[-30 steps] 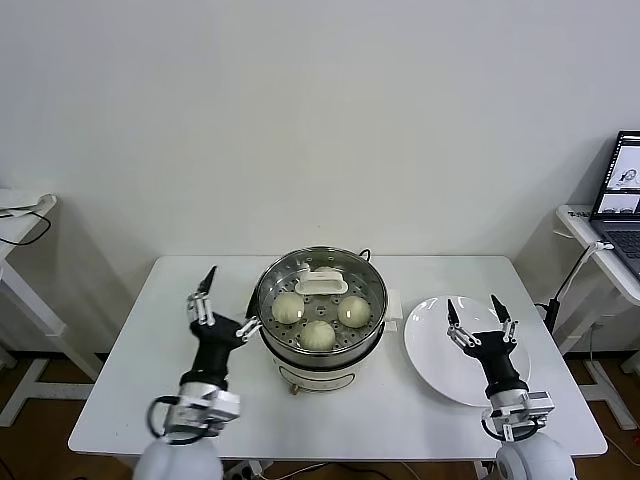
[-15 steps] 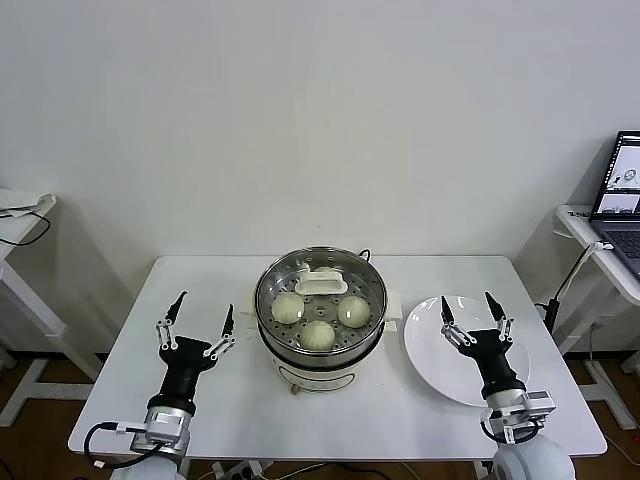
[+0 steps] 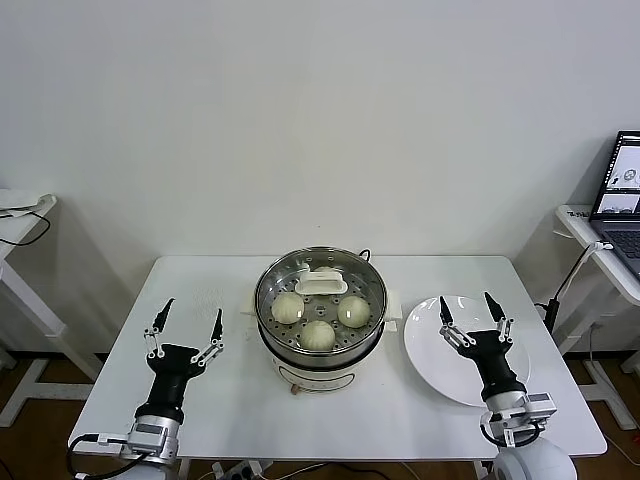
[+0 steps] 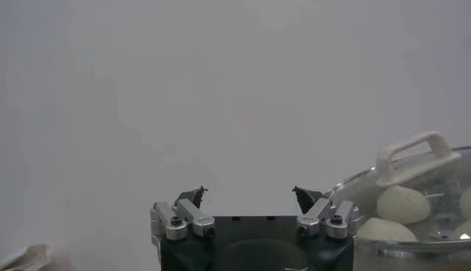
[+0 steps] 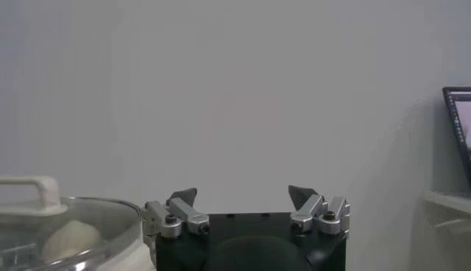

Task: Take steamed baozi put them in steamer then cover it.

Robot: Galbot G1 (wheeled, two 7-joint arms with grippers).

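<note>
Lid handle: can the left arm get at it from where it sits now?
Probably yes. The left tool is open, holds nothing, and hovers over bare table beside the steamer. The lid handle sits exposed on top, with nothing between them.

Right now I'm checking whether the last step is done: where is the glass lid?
In the head view the cover sits on the steamer at the table's middle, left of the white plate.

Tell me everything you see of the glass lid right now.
The round clear glass lid with metal rim sits level on the shiny stainless-steel steamer pot, mid-table. Its white rectangular handle lies toward the back. Three cream-white buns show through the glass. Neither tool touches it.
</note>
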